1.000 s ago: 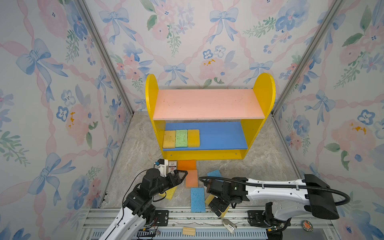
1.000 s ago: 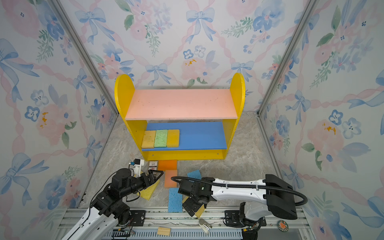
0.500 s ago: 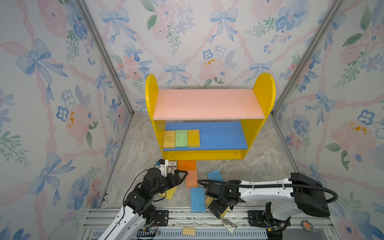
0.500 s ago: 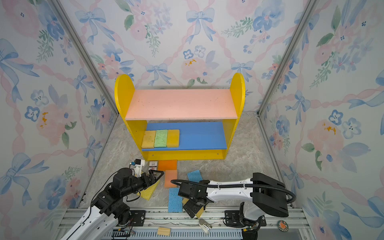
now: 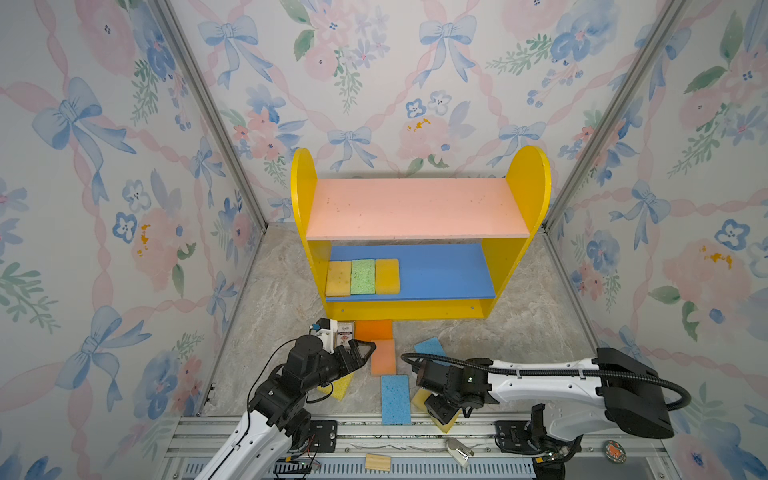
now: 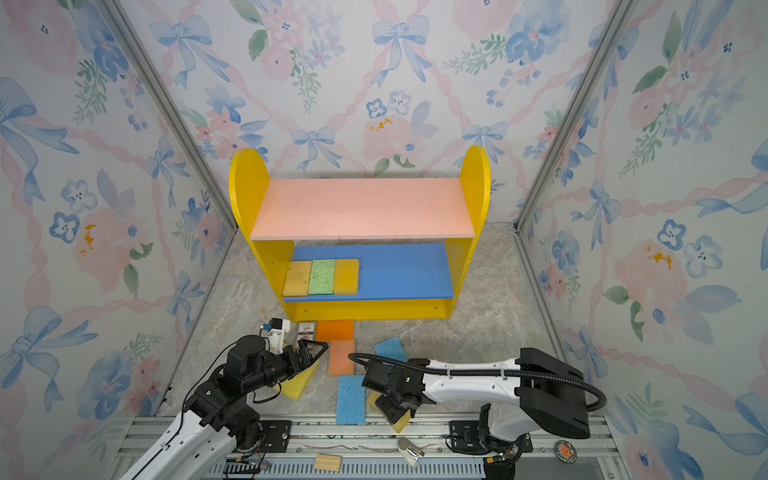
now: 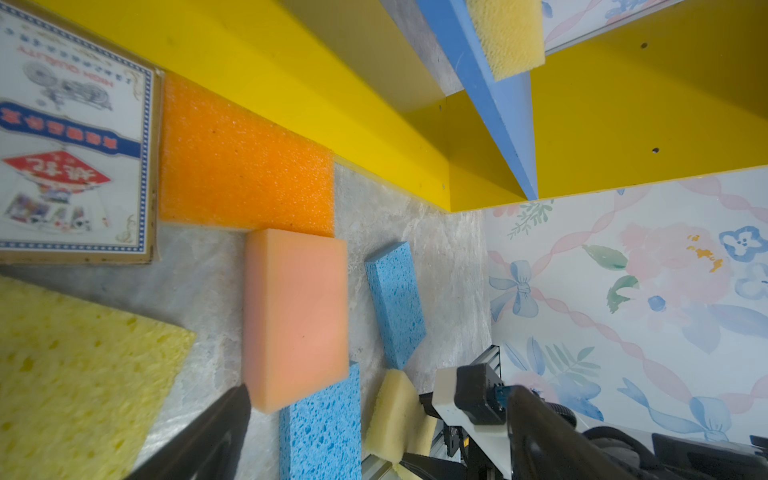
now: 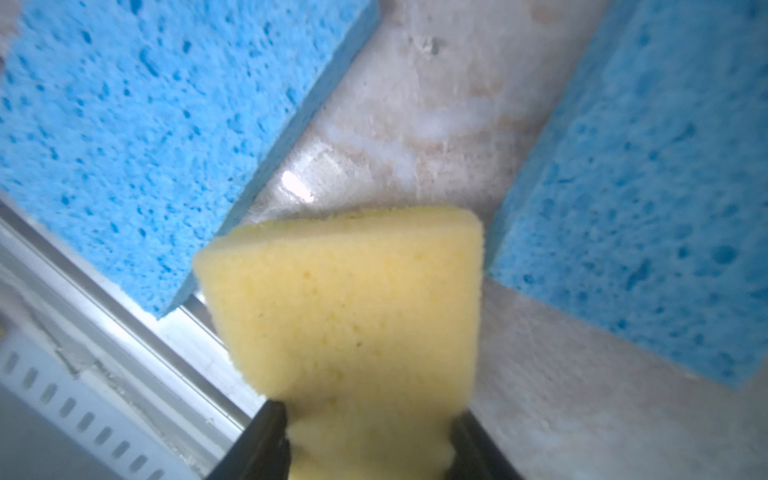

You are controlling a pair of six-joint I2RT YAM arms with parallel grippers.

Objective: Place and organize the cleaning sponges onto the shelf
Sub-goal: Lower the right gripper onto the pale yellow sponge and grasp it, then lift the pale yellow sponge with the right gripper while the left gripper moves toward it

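The shelf (image 5: pixel 415 208) stands at the back, with a mustard (image 5: pixel 338 278), a green (image 5: pixel 363 276) and a yellow sponge (image 5: pixel 387 276) side by side on its blue lower board. On the floor in front lie an orange (image 5: pixel 374 329), a peach (image 5: pixel 383 357), two blue (image 5: pixel 395 399) (image 5: pixel 430 347) and a yellow sponge (image 5: pixel 340 386). My right gripper (image 8: pixel 368 415) is shut on a pale yellow sponge (image 8: pixel 345 299) at the near floor edge, squeezing it. My left gripper (image 5: pixel 363 351) is open and empty over the yellow sponge, beside the peach sponge (image 7: pixel 295 316).
A printed card box (image 5: pixel 345 332) lies against the shelf foot, next to the orange sponge. An aluminium rail (image 5: pixel 374 428) runs along the near edge, with a small wooden block (image 5: pixel 377 462) and a clip (image 5: pixel 457 451) on it. Patterned walls close in on three sides.
My right gripper has shut on the pale yellow sponge, and its hand has come down slightly. The left arm has not moved.
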